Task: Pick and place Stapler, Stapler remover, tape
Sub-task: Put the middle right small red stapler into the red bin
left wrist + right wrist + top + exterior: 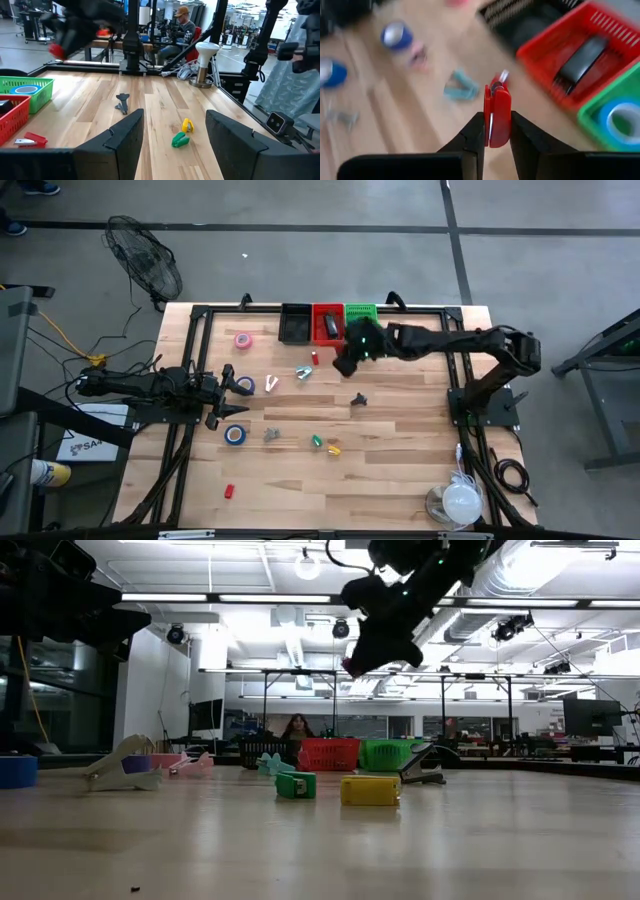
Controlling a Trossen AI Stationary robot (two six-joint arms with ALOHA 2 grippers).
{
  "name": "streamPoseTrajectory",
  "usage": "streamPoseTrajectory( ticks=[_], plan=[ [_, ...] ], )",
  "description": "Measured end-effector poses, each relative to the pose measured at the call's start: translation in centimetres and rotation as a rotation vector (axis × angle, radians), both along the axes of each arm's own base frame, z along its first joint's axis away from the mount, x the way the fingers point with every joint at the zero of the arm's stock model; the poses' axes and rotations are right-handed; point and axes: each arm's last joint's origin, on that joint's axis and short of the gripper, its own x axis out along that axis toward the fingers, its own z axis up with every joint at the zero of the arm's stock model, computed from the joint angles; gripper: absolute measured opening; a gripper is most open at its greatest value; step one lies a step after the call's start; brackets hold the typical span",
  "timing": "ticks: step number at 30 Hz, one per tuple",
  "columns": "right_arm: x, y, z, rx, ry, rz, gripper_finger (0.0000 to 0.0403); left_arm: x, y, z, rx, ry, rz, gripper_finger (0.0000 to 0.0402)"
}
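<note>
Stapler (498, 117), flat red plastic slab

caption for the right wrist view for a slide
Right tool shut on a small red stapler, carried above the table near the red basket.

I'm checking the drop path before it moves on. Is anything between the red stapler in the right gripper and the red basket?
Nothing visible blocks it. The right gripper holds the red stapler in the air beside the red basket, above everything on the table. A black stapler already lies inside, with room beside it.
</note>
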Motion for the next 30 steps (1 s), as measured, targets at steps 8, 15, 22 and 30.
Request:
streamPoseTrajectory(
  ticks=[8, 15, 22, 30],
  plan=[
    [1.3, -4.3, -0.9, 0.005, -0.147, -0.042, 0.0061, 0.0, 0.0, 0.0, 0.0, 0.0, 0.0, 0.0211],
    [3.8, -7.3, -1.8, 0.012, -0.109, -0.067, 0.0061, 0.0, 0.0, 0.0, 0.0, 0.0, 0.0, 0.0211],
    [7.0, -9.7, -2.2, 0.04, 0.063, -0.093, 0.0061, 0.0, 0.0, 0.0, 0.0, 0.0, 0.0, 0.0211],
    [10.3, -11.7, -4.1, 0.088, 0.252, -0.172, 0.0061, 0.0, 0.0, 0.0, 0.0, 0.0, 0.0, 0.0211]
  ],
)
